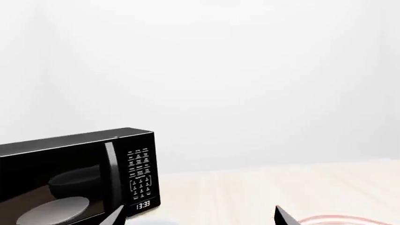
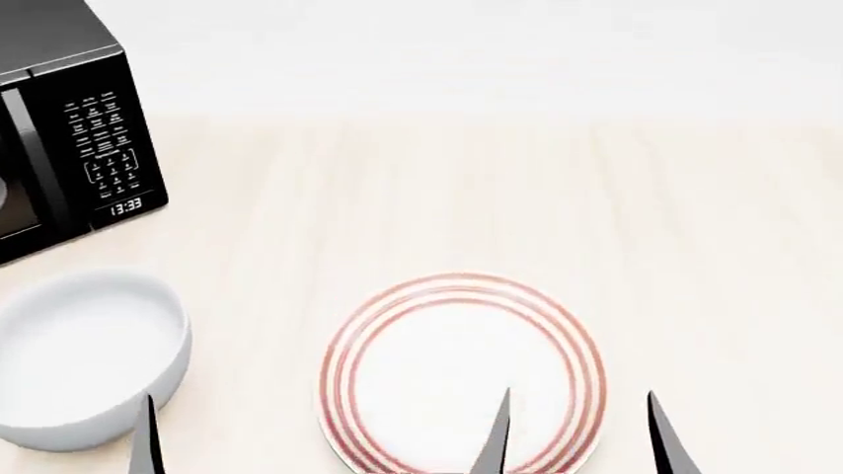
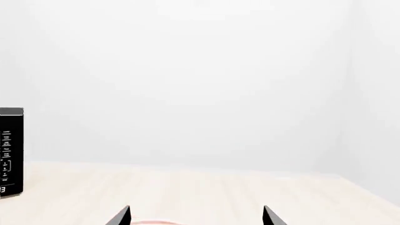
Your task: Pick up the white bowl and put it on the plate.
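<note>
The white bowl [image 2: 86, 355] stands upright on the table at the near left, in front of the microwave. The plate [image 2: 395, 301], flat and red-ringed, lies at the near centre, apart from the bowl. My left gripper [image 1: 200, 218] is open, and the bowl's rim [image 1: 150, 222] shows just below its fingertips. In the head view only one left finger [image 2: 149, 439] shows, over the bowl's right edge. My right gripper [image 2: 579, 439] is open and holds nothing. It hangs over the plate's near right part, and the plate's edge [image 3: 150, 222] peeks between its fingertips.
A black microwave [image 2: 66, 128] stands at the far left with its door shut. A dim grey plate [image 1: 53, 211] shows through its glass. The light wooden table [image 2: 527, 188] runs back to a white wall.
</note>
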